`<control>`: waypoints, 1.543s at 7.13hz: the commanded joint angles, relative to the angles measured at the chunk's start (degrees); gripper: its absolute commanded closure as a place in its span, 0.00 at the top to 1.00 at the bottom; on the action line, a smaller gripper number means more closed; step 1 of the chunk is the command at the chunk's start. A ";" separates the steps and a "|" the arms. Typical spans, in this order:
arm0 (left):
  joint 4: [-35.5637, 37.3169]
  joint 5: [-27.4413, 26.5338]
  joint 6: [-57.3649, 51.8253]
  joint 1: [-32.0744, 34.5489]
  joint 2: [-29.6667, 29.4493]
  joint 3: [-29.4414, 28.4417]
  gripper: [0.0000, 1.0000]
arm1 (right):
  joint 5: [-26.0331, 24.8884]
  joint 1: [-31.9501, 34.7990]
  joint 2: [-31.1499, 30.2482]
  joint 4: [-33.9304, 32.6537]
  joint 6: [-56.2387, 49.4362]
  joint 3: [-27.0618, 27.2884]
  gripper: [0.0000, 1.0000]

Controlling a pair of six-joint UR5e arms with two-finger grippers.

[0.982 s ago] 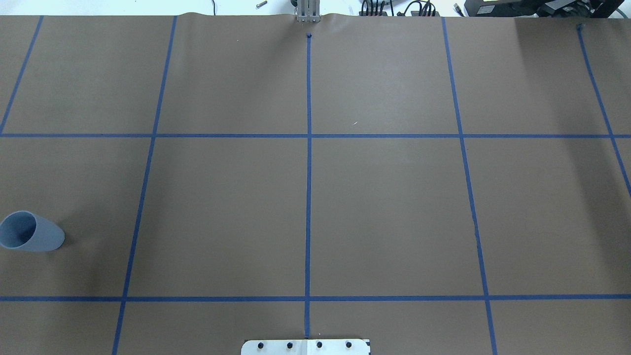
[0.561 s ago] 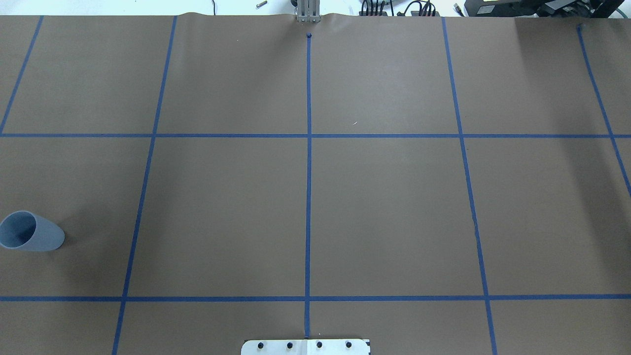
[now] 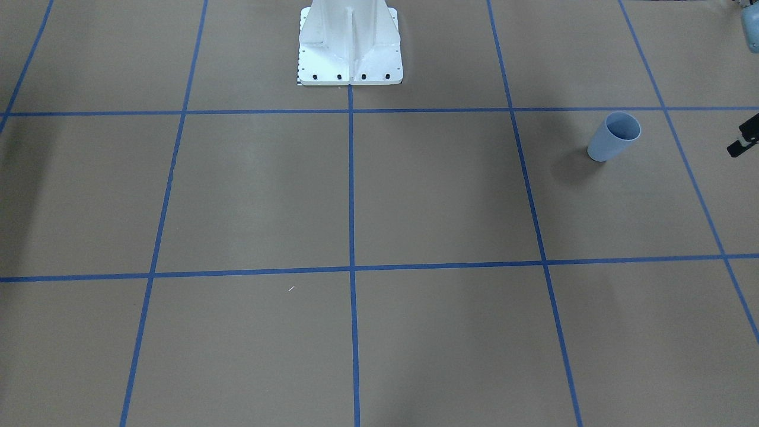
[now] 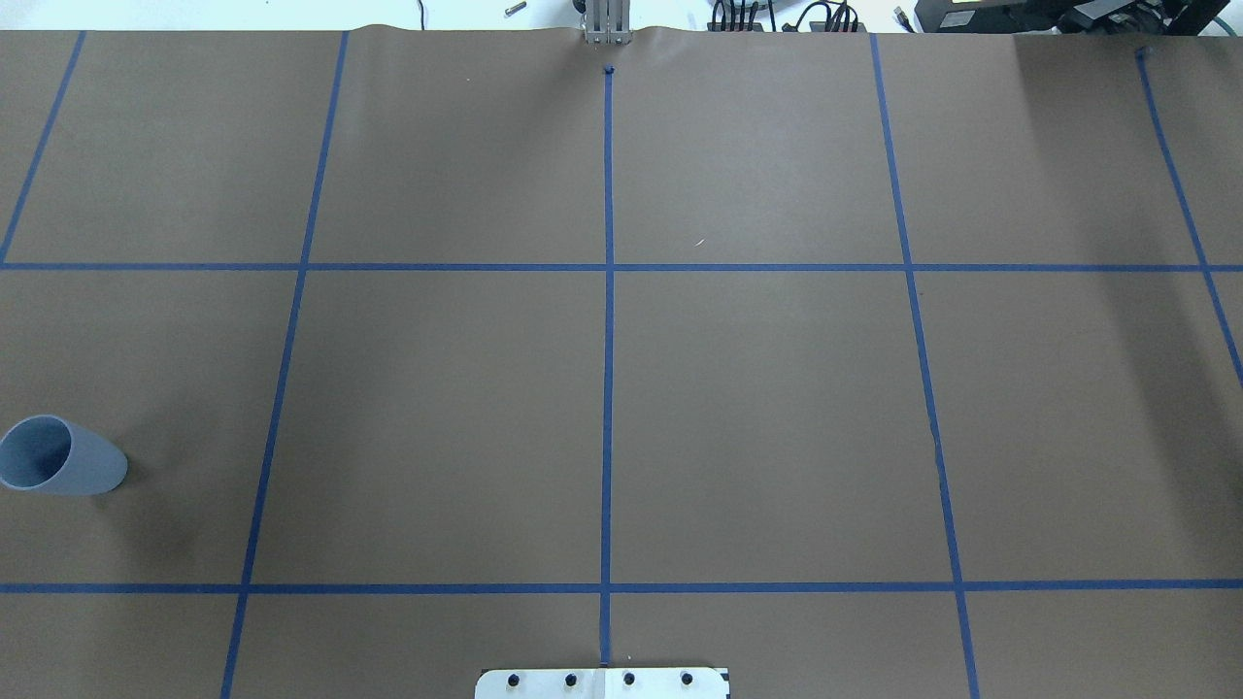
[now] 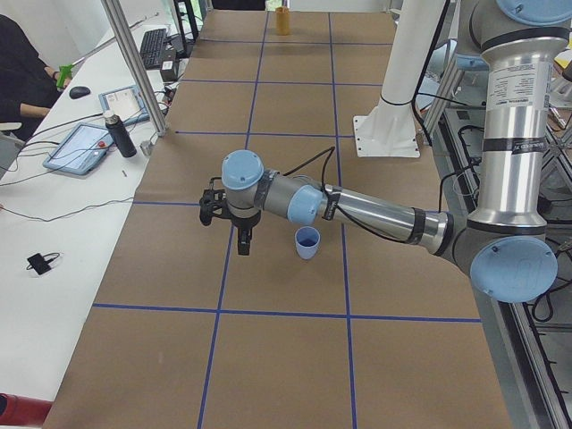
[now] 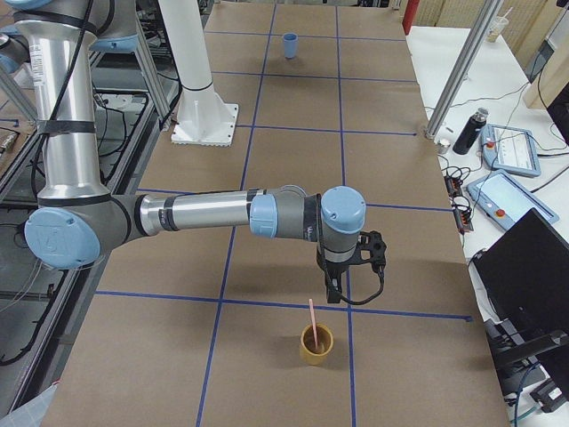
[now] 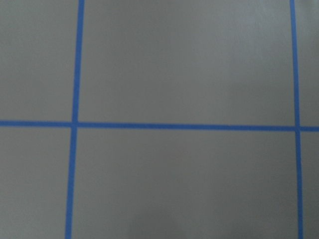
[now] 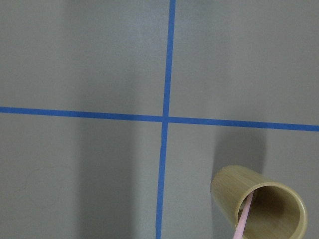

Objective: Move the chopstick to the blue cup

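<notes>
The blue cup (image 4: 58, 469) stands upright at the table's left edge, also seen as the blue cup (image 3: 614, 136) and the blue cup (image 5: 307, 241). One pale pink chopstick (image 6: 313, 320) leans in a tan bamboo cup (image 6: 316, 345) at the table's right end; the right wrist view shows the chopstick (image 8: 242, 221) inside the bamboo cup (image 8: 259, 206). My left gripper (image 5: 243, 243) hovers a short way beside the blue cup. My right gripper (image 6: 333, 294) hangs just beyond the bamboo cup. Both grippers are open.
The white robot pedestal (image 3: 350, 53) stands at the table's middle on the robot's side. An operators' desk with tablets and a dark bottle (image 5: 121, 134) runs along the far edge, behind metal posts (image 5: 134, 67). A seated person (image 5: 22, 71) is there. Blue tape lines grid the brown table.
</notes>
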State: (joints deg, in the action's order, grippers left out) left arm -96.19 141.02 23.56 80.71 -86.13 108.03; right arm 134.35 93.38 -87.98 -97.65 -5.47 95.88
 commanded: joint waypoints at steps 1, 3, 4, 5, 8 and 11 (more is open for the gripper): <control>-6.50 0.14 9.43 -4.92 9.61 7.17 0.99 | -1.81 -1.09 -0.61 0.09 0.11 -0.17 1.00; -21.62 -1.52 20.51 -11.85 16.85 6.84 0.99 | -1.20 -1.10 -0.96 0.18 -0.06 -0.52 1.00; -23.24 -3.71 22.47 -14.67 17.83 6.84 0.99 | -1.29 -1.10 -0.96 0.27 0.02 -0.61 1.00; -23.34 -6.43 23.71 -16.87 17.49 5.88 0.99 | -1.64 -1.10 -0.96 0.27 0.55 -0.52 1.00; -31.93 -9.44 29.04 -18.20 14.69 -1.84 0.99 | -1.73 -1.10 -0.53 0.18 0.64 -0.35 1.00; -32.13 -9.80 30.22 -23.66 14.06 -1.77 0.99 | -1.38 -1.10 -0.35 0.18 0.64 -0.35 1.00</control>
State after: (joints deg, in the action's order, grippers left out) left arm -128.15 131.26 53.45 58.60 -71.75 106.31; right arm 132.85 92.29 -88.43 -97.47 -4.83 95.53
